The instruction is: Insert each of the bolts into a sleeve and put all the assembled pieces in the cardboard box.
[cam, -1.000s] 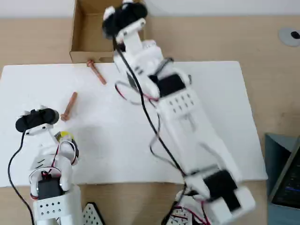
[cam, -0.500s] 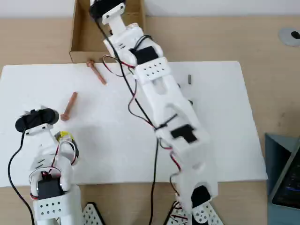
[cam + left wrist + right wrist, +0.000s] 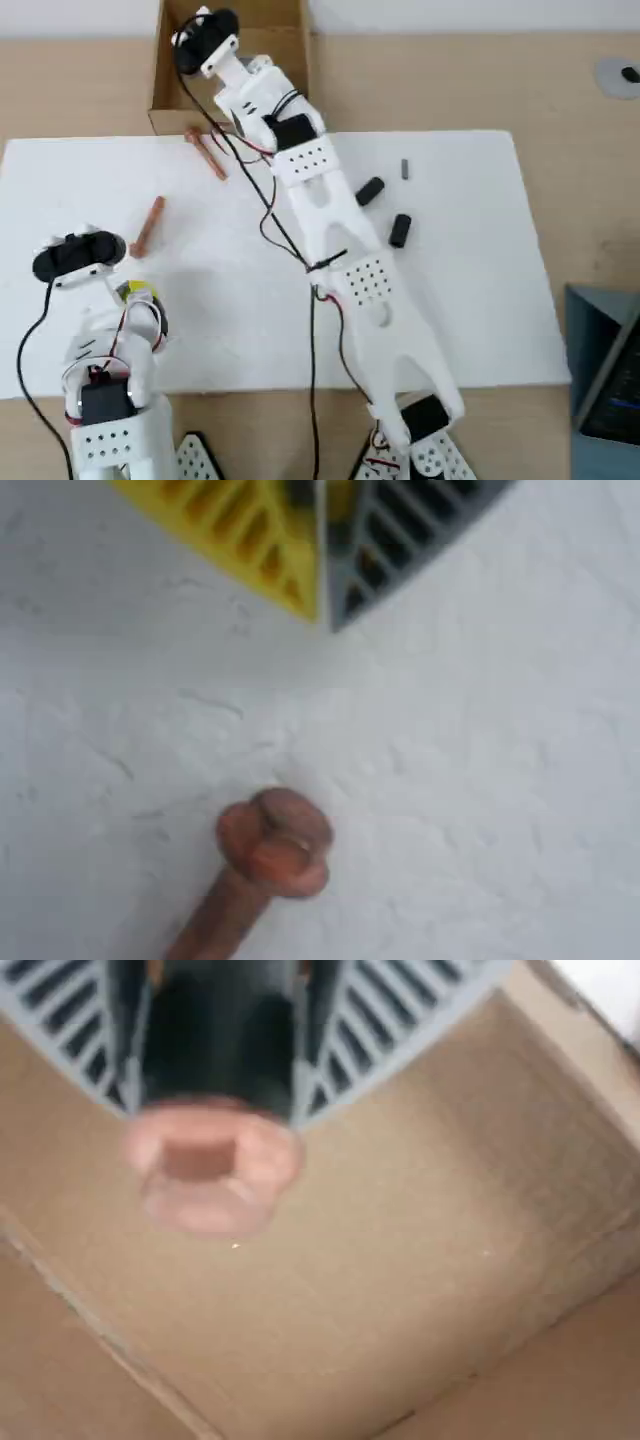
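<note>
My right gripper hangs inside the cardboard box, shut on a black sleeve with a copper bolt head sticking out of it. Below it lies the box floor. My left gripper is shut and holds nothing; it hovers low over the white mat, just short of a copper bolt's head. That bolt lies at the mat's left side, near the left arm. Another bolt lies by the box's front wall. Two black sleeves rest right of the right arm.
A small grey piece lies on the white mat beyond the sleeves. The right arm stretches diagonally across the mat's middle. A dark device sits at the table's right edge.
The right arm swung left and farther over the box, uncovering the two black sleeves on the mat. The left arm has not moved.
</note>
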Tool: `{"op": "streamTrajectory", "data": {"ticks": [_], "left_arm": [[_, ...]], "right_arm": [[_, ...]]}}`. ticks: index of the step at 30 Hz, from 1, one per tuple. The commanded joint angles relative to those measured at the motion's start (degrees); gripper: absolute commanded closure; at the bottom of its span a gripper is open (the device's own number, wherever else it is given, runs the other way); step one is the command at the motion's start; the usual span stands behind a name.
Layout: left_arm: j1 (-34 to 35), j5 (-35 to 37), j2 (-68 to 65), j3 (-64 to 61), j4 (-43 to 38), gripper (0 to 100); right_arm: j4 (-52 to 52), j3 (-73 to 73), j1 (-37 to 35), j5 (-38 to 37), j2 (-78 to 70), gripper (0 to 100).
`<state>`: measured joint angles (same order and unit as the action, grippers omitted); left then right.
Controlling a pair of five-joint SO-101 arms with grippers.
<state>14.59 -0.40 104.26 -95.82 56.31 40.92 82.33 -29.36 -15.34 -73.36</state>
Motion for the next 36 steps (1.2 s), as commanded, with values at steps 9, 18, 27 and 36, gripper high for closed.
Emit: {"op": "streamTrajectory", "data": {"ticks": [9,18,27,36], "left_arm": [[0.7,0.09,0.22,-0.09,-0.79,100],[0.7,0.09,0.22,-0.09,-0.79,100],[0.7,0.09,0.22,-0.09,-0.79,100],[0.7,0.09,0.22,-0.09,-0.79,100]], "right_arm": [[1.23,8.75,-0.66,-3.25,-1.36,81.6],[1.41,8.92,-0.75,-3.16,-1.27,81.7],[5.54,12.88,0.22,-3.25,-1.1,81.7],[22.86,13.23,2.59,-3.08,6.29,81.7]]}}
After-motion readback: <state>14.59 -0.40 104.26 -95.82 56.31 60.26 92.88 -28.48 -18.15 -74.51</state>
